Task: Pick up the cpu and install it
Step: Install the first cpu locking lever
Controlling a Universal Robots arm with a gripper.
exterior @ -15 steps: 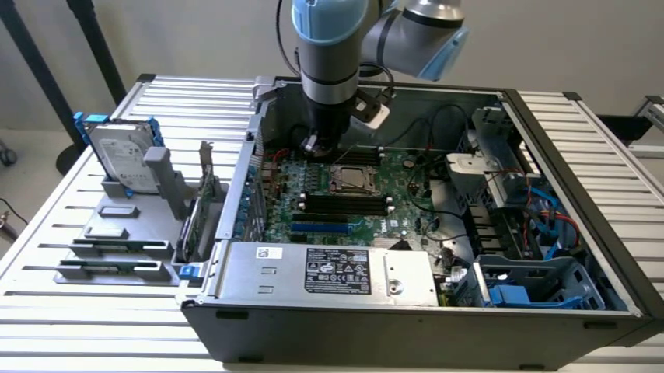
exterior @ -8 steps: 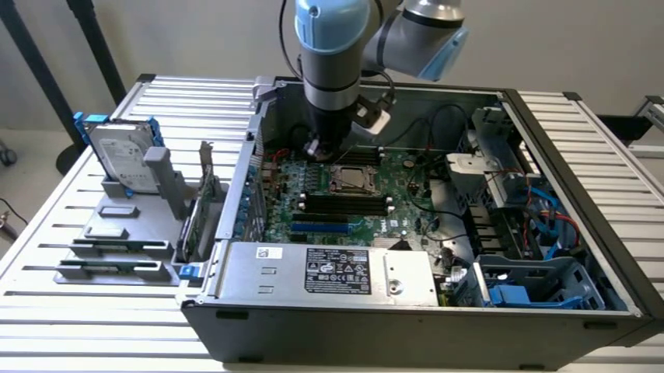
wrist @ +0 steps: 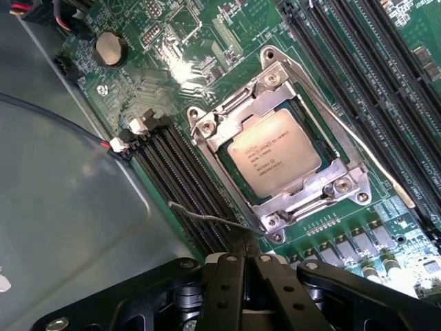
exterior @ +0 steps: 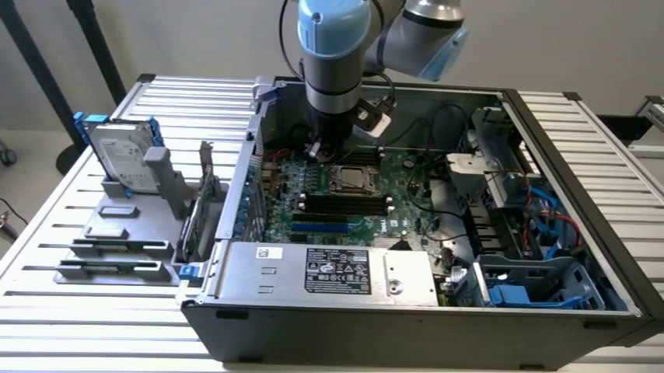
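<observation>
The jaws of the gripper [wrist: 247, 241] were clenched together, their black tips meeting just beside the thin wire lever [wrist: 207, 215] that stuck out from the near corner of the socket frame [wrist: 324, 189], over the memory slots. Whether the tips touched that wire could not be told. Nothing lay between them.

The cpu [wrist: 274, 153] sat flat in the socket, its silver-grey top facing up and ringed by the metal frame. In the exterior view the cpu [exterior: 353, 178] lay on the green motherboard [exterior: 405, 202], just below the gripper [exterior: 316, 151], which hung from the arm inside the open computer case [exterior: 560, 155].

Several lines of dark print crossed the chip's top, too fine to read with certainty. A black-and-white label [exterior: 337, 272] covered the power supply at the near side of the case; its text was not legible.

Black memory slots [wrist: 172, 172] ran beside the socket, and a round coin battery [wrist: 110, 48] sat farther off on the board. At the exterior view's left, a hard drive [exterior: 123, 159] with blue rails stood upright in a grey holder on the slatted surface [exterior: 186, 93].
</observation>
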